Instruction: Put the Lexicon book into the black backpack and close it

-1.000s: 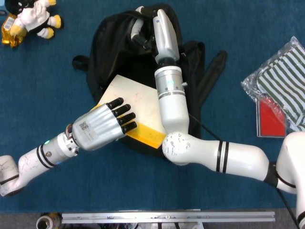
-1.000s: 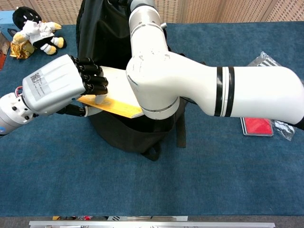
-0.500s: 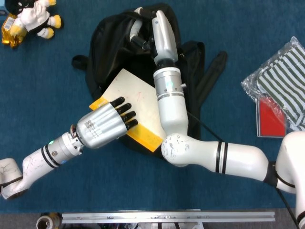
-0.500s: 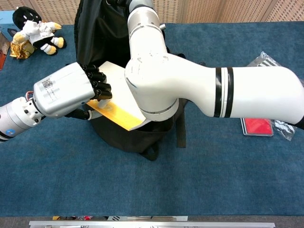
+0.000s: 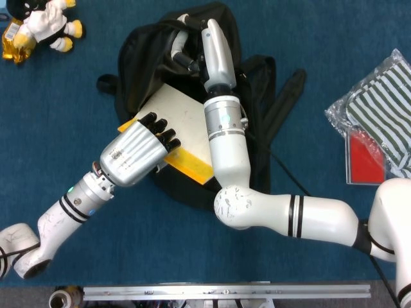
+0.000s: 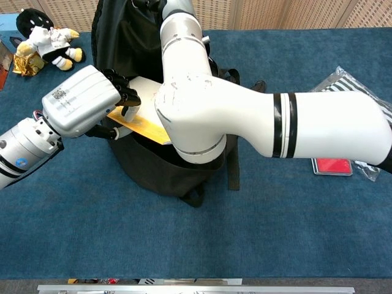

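Change: Lexicon book (image 5: 174,125) has swung round over the last sec; its far corner now points up toward the bag mouth, more of it lies over the black backpack (image 5: 151,51). Left arm has pulled in at a steeper angle.
Meaning: looks like mid-insertion. Book angled toward the opening but most of the cover still shows outside. Not in yet, closing not begun.
Left hand (image 5: 138,151): grasping the book's near-left edge, dark fingers (image 5: 160,131) lying across the top cover; chest view shows the thumb side under the yellow edge.
Right hand (image 5: 186,48): at the bag's top, by the raised fabric; prob. holding the mouth open, but can't tell if it's clenched, mostly hidden by wrist and cloth.
Book location: held by the left hand at the backpack's open mouth, far corner at or just under the lip of the opening, tilted in chest view.
Book material: rigid flat rectangle, cream matte cover w/ faint marks, yellow band along the near edge (image 6: 144,125). Stiff, should slide as one piece.
Backpack material: soft black fabric, slumped and creased, straps (image 5: 282,96) splayed to the right. Floppy mouth could catch a corner.
Surface: blue carpet-like table cover (image 5: 77,83), fuzzy.
Other: plush toy (image 5: 42,22) top left; striped item in clear plastic bag (image 5: 376,106) and red flat thing (image 5: 366,160) at right, well apart from the bag.
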Controlling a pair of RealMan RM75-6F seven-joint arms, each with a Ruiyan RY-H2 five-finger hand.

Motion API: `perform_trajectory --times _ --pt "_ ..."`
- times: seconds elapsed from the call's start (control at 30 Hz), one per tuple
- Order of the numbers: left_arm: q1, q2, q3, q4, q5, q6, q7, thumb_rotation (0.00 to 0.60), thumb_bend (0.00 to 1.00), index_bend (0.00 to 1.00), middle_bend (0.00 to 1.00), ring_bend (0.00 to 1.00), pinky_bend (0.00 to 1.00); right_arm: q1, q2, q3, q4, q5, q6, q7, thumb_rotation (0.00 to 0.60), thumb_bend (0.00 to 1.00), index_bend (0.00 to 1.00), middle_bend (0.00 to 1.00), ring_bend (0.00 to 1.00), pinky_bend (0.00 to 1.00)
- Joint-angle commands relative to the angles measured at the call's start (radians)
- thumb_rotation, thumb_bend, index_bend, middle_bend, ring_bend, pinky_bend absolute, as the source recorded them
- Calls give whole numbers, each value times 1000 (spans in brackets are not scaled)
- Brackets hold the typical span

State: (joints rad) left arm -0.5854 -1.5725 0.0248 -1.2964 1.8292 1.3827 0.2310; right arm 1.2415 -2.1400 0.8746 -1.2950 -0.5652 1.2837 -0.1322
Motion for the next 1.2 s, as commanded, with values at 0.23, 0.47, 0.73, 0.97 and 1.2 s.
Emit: perform_trajectory --times 0.23,0.47,0.73,0.97,1.2 --pt "32 -41 -45 -61 -90 -35 138 600 362 630 627 484 477 2 -5 1 2 -3 6 4 600 866 931 805 791 1000" --pt "56 -46 -57 -100 -147 -55 212 600 362 630 630 484 477 5 -10 8 13 -2 6 14 600 866 931 805 792 1000" --pt "61 -83 -89 -145 -213 -84 270 600 362 631 632 484 477 13 -24 20 16 16 7 18 600 866 931 805 793 1000" --pt "52 -121 -96 -128 -229 -104 306 600 362 632 632 483 477 19 -28 28 17 22 12 18 600 867 931 805 794 1000" --pt "36 -167 -104 -80 -234 -118 337 600 362 632 632 483 477 17 -30 27 10 25 10 20 600 866 931 805 794 1000"
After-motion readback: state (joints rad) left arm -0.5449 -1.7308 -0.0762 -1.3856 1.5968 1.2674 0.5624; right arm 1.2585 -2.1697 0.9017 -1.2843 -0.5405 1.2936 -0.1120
